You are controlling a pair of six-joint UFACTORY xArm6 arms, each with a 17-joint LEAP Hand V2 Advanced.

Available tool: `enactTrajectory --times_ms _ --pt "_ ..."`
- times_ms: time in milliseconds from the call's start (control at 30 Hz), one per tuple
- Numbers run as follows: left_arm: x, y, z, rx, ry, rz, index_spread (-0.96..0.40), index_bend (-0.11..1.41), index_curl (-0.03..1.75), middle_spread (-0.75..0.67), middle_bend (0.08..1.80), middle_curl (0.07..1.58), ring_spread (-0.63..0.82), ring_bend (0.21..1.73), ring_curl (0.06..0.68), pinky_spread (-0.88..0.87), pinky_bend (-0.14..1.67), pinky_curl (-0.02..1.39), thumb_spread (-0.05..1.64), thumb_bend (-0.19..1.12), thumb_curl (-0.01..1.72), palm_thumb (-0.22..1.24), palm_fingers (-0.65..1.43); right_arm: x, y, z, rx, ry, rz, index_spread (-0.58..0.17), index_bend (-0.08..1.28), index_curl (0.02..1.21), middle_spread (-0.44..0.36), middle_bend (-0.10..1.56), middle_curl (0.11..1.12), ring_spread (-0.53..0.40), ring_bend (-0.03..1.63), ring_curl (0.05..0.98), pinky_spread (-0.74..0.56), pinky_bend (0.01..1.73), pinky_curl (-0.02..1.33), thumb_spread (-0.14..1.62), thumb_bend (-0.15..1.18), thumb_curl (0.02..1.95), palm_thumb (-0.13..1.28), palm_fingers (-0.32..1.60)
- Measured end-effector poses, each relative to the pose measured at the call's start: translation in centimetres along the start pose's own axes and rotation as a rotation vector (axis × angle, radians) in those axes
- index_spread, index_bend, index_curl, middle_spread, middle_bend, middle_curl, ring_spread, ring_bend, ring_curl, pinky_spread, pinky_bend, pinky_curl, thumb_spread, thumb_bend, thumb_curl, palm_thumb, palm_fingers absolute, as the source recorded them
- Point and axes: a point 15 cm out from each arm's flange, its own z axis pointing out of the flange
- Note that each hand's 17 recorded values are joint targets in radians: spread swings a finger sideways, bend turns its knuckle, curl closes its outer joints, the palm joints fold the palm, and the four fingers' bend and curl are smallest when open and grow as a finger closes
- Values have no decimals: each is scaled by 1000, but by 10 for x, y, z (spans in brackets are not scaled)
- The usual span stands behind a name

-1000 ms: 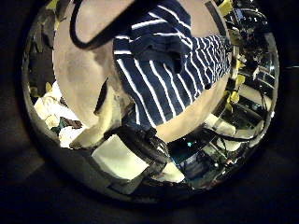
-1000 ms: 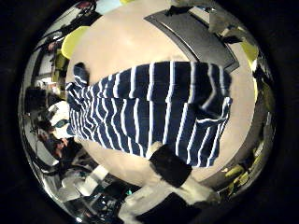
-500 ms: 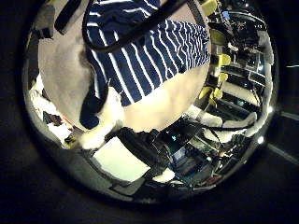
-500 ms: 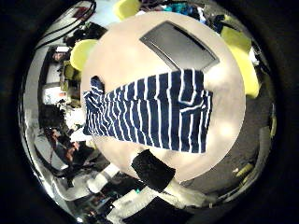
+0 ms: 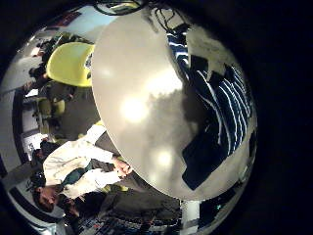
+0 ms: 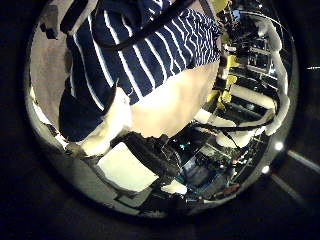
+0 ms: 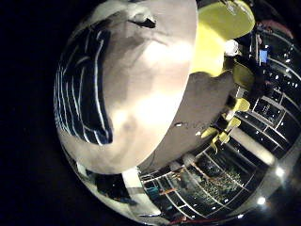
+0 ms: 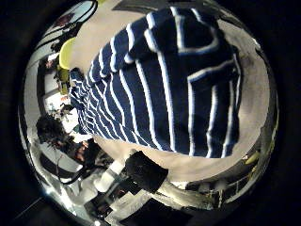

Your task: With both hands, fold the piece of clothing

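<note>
Striped garment was found lying on the round worktop, dark with white stripes, filling most of the right thumb side palm view, so that palm was judged close above it. In that view the cloth was spread fairly flat, with a sleeve or hem edge lapped over the body near one side; whether that counted as a finished fold could not be told. In the left thumb side palm view the garment was seen draped toward the worktop edge, with a finger of the left robot hand close beside the cloth; contact could not be confirmed. The state of neither hand could be told: fingers of the right robot hand were barely shown. Judged status: early to mid task, no neat folded stack seen, most folding still left.
</note>
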Motion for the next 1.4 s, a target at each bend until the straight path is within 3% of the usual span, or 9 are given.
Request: enactTrajectory --times_ms 233,400,467,500,567,633,767,967,1400 --pt "5 3 0 -14 15 4 -306 419 1089 20 193 525 -44 781 310 -77 487 551 1190 -16 408 529 257 0 17 32 -145 -13 2 -226 165 397 36 225 356 38 787 311 399 869 343 1112 -9 304 333 330" --pt "20 -11 -11 21 57 19 -301 413 1087 27 192 508 -44 769 307 -74 474 544 1196 -18 405 520 269 -4 25 39 -186 -46 1 -289 142 379 -44 284 380 -132 959 351 87 1045 367 1141 7 334 468 641" --pt "27 -14 -11 15 63 33 -299 408 1087 29 197 505 -45 763 305 -73 468 541 1198 -17 404 518 275 -1 30 42 -209 -57 6 -330 136 365 -95 386 420 -201 1076 386 -125 1141 385 1142 13 346 525 927" --pt "29 -14 -11 11 64 37 -299 405 1087 30 196 502 -45 764 304 -73 466 540 1199 -17 404 518 278 1 31 43 -216 -61 4 -348 136 360 -119 422 435 -220 1096 390 -200 1148 381 1142 17 353 554 963" --pt "32 -16 -9 5 65 43 -297 400 1087 31 194 498 -46 763 303 -72 461 538 1200 -16 403 517 282 2 34 44 -219 -66 -8 -389 205 403 -159 617 523 -224 1142 434 -256 1173 414 1143 33 369 627 1194" --pt "35 -19 -7 -1 64 49 -296 396 1087 31 193 494 -46 760 302 -72 458 536 1200 -16 403 517 285 2 36 43 -218 -67 -24 -427 302 466 -181 761 591 -228 1178 471 -253 1222 452 1146 40 383 683 1274" --pt "41 -24 2 -28 69 57 -295 389 1088 32 193 485 -47 754 298 -71 453 533 1201 -16 402 517 289 1 44 43 -226 -70 -53 -479 526 600 -204 974 698 -235 1258 525 -232 1302 510 1154 52 412 782 1234" --pt "43 -21 11 -55 70 50 -295 391 1091 32 196 477 -41 742 294 -50 432 527 1207 -17 399 508 289 19 72 42 -230 -95 -47 -484 790 782 -201 1159 793 -235 1354 600 -195 1387 593 1220 58 445 863 1117" --pt "60 -20 34 -93 12 65 -293 381 1093 32 196 467 -30 716 284 13 367 503 1217 -16 390 503 293 92 92 26 -177 -177 20 -441 909 952 -190 1279 859 -231 1428 694 -170 1411 730 1281 48 511 956 1013"
